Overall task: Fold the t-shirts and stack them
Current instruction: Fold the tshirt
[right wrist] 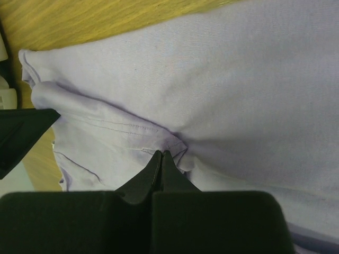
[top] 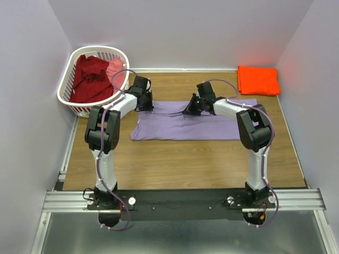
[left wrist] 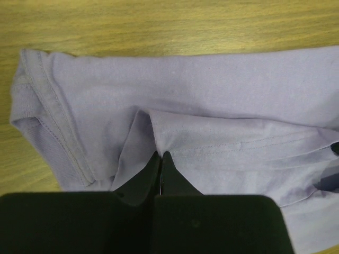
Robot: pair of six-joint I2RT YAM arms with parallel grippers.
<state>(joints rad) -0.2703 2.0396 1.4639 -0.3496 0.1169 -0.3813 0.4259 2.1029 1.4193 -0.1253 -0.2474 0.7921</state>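
A lavender t-shirt (top: 185,126) lies spread across the middle of the wooden table, its far edge folded over. My left gripper (top: 144,106) is at its far left part. In the left wrist view this gripper (left wrist: 160,153) is shut on a raised ridge of the lavender cloth (left wrist: 222,90). My right gripper (top: 189,110) is at the far middle of the shirt. Seen from the right wrist, it (right wrist: 161,152) is shut on a puckered fold of the cloth (right wrist: 249,84) beside a stitched hem. An orange t-shirt (top: 258,80) lies folded at the back right.
A white slotted basket (top: 68,84) stands at the back left corner, holding a dark red shirt (top: 90,79) and a pink one (top: 117,71). Walls close in the table on the left, back and right. Bare wood (top: 185,164) shows in front of the lavender shirt.
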